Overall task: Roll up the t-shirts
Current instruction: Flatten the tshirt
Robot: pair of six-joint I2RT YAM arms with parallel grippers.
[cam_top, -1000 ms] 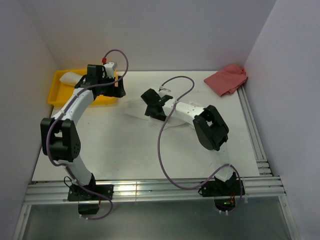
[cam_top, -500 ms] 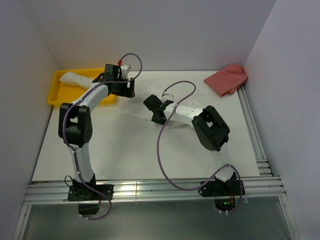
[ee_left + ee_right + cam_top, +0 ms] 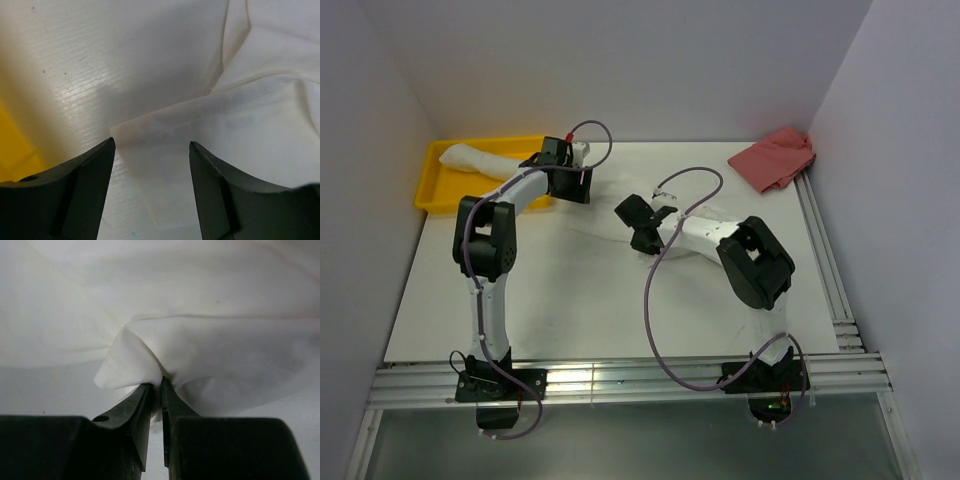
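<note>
Right wrist view: the right gripper (image 3: 156, 382) has its black jaws pinched together on a bunched fold of the soft white cotton t-shirt (image 3: 215, 345), which lies spread mid-way across the white table (image 3: 570, 300). The left gripper (image 3: 150, 145) hovers with jaws apart over a flat edge of that shirt. A rolled white t-shirt (image 3: 470, 158) lies in the yellow plastic tray (image 3: 432, 195) at the far left

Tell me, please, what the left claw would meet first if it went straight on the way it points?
Probably the t-shirt's flat corner, lying just ahead of the open left claw, with the table under it; depth is unclear.
</note>
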